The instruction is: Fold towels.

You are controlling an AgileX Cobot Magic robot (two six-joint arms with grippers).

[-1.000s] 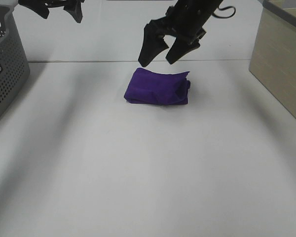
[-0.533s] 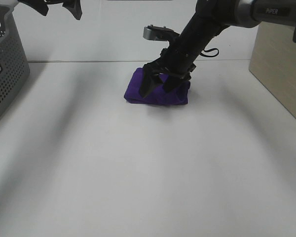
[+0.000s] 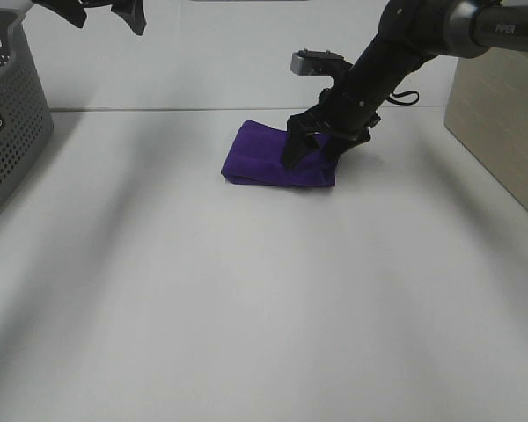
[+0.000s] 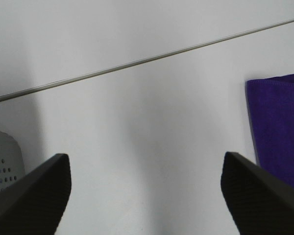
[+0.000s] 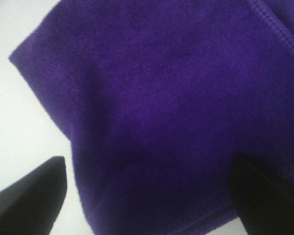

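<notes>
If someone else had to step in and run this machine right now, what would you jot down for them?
Right claw: open, lowered onto the right end of the purple towel, not gripping it.
Left claw: open, empty, raised at the far left beside the grey basket.
Towel: lies as a folded bundle at the far middle of the white table.
Done: it looks folded into a compact rectangle, a little lumpy.
Left: likely press or tidy the right end, then lift the claw clear.

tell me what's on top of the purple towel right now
The right pincer is over the right end of the folded purple towel, jaws spread open. Nothing else lies on it. Whether the fingertips press into the cloth can't be told, and the patch behind them is hidden.
</notes>
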